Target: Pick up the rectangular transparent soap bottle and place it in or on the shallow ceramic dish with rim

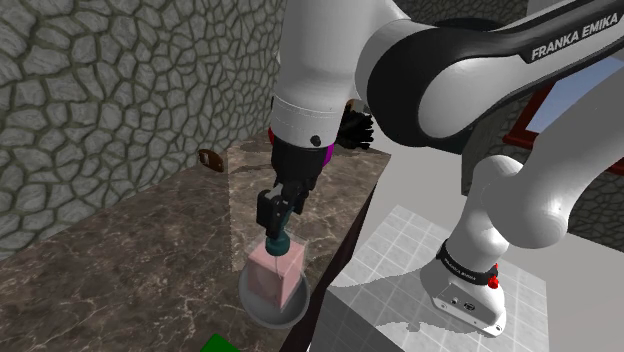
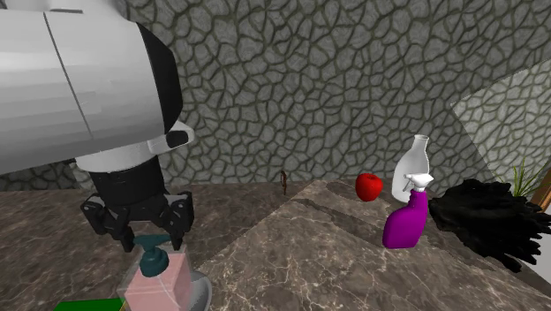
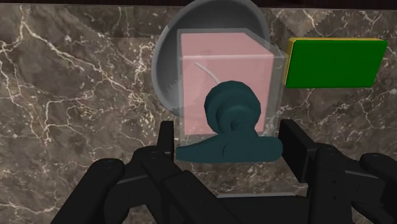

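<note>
Close to the tabletop's point(image 1: 150, 260) edge beside the stand point(image 1: 400, 300), we see the soap bottle point(image 1: 280, 278) standing upright inside the shallow grey dish point(image 3: 213, 19). Its clear rectangular body is filled with pink, and it is topped by a dark teal pump point(image 3: 232, 114).

The gripper point(image 3: 230, 143) hangs straight above it, pointing down. Its black fingers point(image 3: 167, 143) are spread wide on either side of the pump head. In the shoulder view the fingertips end at pump height, above the bottle's shoulders, so we read the bottle as resting in the dish on its own. The spout nearly spans the gap in the wrist view, and we cannot tell whether it brushes a finger.

Just beside the dish, along the same edge, lies a flat green block point(image 3: 334, 62) with a yellow side. The two sit apart.

Well away, toward the tabletop's far corner by the stone wall point(image 2: 309, 79), we find:
- a red apple point(image 2: 369, 186)
- a white bottle point(image 2: 415, 162)
- a purple spray bottle point(image 2: 404, 221) just in front of the white one
- a shaggy black heap point(image 2: 494, 221) beside them, which we cannot identify

A small brown object point(image 1: 210, 158) sits at the wall-side edge, too small for us to name.
</note>
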Motion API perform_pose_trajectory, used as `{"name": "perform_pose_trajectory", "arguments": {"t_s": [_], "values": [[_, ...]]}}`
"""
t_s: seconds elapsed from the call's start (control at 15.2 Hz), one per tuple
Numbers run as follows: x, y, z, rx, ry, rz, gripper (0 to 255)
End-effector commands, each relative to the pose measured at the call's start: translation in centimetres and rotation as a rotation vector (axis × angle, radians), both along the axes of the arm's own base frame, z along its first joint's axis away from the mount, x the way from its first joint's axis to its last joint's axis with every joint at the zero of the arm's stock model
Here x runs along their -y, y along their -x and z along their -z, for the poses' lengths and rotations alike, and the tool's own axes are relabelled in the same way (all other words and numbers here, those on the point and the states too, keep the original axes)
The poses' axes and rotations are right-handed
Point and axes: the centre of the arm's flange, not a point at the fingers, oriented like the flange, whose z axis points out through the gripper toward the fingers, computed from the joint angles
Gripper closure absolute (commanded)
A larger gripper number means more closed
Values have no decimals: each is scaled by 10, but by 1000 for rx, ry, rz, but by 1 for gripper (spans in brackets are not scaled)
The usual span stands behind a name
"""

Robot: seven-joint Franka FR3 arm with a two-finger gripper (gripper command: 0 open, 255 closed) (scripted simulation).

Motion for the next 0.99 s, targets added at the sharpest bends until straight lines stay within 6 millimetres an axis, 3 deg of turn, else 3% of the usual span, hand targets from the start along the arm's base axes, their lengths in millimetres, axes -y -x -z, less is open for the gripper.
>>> {"name": "perform_pose_trajectory", "arguments": {"t_s": [0.0, 0.13, 0.2, 0.53, 0.79, 0.92], "values": [[0, 0, 0, 0, 0, 0, 255], [0, 0, 0, 0, 0, 0, 255], [0, 0, 0, 0, 0, 0, 0], [0, 0, 0, 0, 0, 0, 0], [2, 3, -50, 0, 0, 0, 0], [2, 3, -50, 0, 0, 0, 0]]}}
